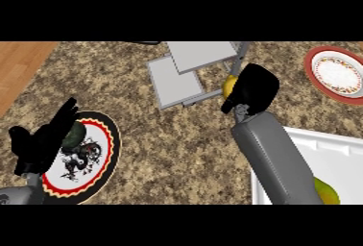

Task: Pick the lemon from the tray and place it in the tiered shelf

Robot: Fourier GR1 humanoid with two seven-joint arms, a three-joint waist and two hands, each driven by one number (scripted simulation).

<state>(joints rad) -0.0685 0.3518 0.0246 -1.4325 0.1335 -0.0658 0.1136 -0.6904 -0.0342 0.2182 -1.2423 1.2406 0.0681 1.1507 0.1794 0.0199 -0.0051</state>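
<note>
The right hand (pixel 249 89) is at the far middle of the speckled worktop (pixel 184 149), its fingers curled round the lemon (pixel 230 85), which shows as a yellow sliver at the hand's left edge, just beside the right side of the grey tiered shelf (pixel 186 72). The white tray (pixel 333 158) sits at the near right with a yellow-green fruit (pixel 327 191) in it, and a red-rimmed plate (pixel 339 73) lies at the far right. The left hand (pixel 42 139) rests at the near left with fingers straight and apart, over a black-rimmed patterned plate (pixel 89 161).
</note>
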